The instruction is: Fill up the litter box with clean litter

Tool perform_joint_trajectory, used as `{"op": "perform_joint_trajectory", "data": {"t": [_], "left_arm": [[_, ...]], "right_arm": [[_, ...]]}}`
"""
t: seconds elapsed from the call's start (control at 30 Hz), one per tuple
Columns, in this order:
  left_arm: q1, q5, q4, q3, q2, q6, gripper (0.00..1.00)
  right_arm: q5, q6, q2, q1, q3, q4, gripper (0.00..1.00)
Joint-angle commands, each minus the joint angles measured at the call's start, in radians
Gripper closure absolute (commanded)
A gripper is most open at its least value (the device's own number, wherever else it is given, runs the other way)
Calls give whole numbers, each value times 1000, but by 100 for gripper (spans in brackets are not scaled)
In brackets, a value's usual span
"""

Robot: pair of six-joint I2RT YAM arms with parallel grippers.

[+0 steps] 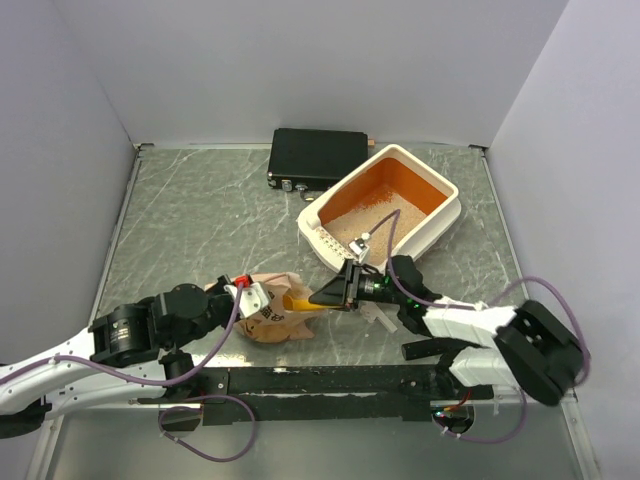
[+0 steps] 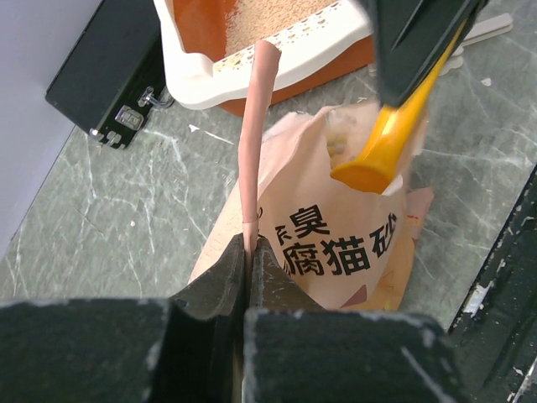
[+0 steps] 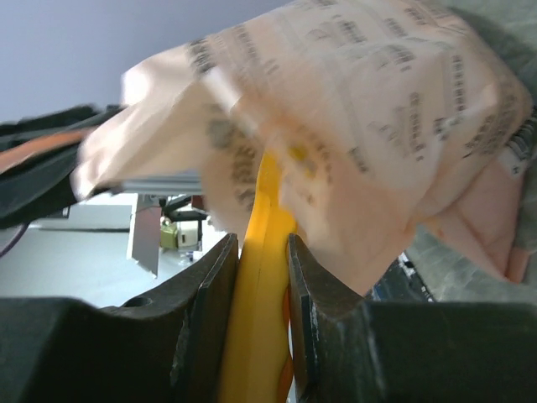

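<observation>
The litter box (image 1: 447,188), cream rim and orange inside, sits at the back right with its grille end toward me; it also shows in the left wrist view (image 2: 210,80). Tan clean litter (image 1: 372,217) covers part of its floor. A crumpled printed paper bag (image 1: 262,318) lies near the front centre. My left gripper (image 1: 246,294) is shut on the bag's top edge (image 2: 250,168). My right gripper (image 1: 347,290) is shut on the handle of a yellow-orange scoop (image 1: 308,298), whose head is inside the bag's mouth (image 2: 369,172). The right wrist view shows the handle (image 3: 260,319) between the jaws.
A flat black case (image 1: 318,157) lies at the back, touching the litter box's far corner. Pale flat sticks (image 1: 380,318) lie on the table by the right arm. Grey walls close in the table on three sides. A black rail (image 1: 330,381) runs along the near edge.
</observation>
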Motion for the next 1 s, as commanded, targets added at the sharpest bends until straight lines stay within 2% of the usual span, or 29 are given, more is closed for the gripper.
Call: {"op": "perform_joint_trajectory", "data": {"t": [0.0, 0.1, 0.57, 0.97], "left_arm": [[-1, -54, 19, 16, 12, -13, 99], [-2, -74, 31, 21, 8, -10, 99], [-1, -68, 70, 52, -52, -19, 99], [-1, -51, 129, 4, -126, -8, 99]], "right_arm": [[-18, -26, -163, -17, -13, -27, 100], [-5, -29, -270, -38, -54, -60, 100], [9, -28, -573, -141, -225, -164, 100], [56, 27, -804, -207, -272, -330, 100]]}}
